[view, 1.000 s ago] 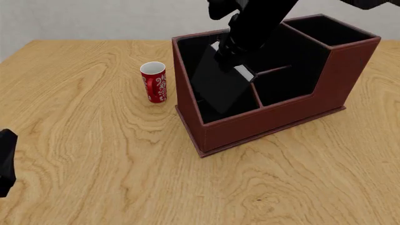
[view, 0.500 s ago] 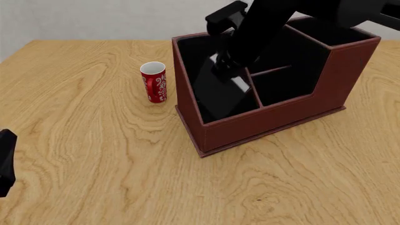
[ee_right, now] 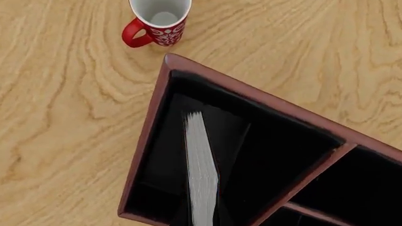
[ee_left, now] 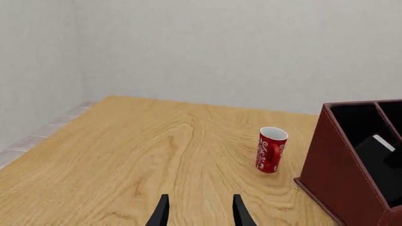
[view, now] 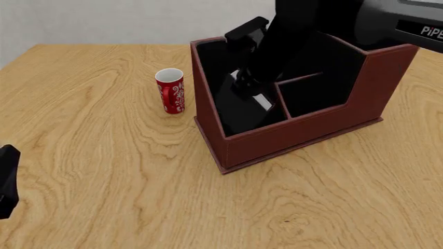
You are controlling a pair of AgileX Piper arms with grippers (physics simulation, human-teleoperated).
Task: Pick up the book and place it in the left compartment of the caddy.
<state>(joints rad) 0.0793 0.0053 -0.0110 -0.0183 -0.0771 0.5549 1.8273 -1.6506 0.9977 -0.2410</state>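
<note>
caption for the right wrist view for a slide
Book standing on edge inside the caddy's left compartment, red cup outside.

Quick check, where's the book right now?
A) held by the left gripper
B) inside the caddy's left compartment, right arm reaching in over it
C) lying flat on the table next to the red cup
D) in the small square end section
B: the book stands on edge inside the left compartment of the caddy, white page edges up, with the right arm reaching down into it; the left gripper is open and empty over bare table.
</note>
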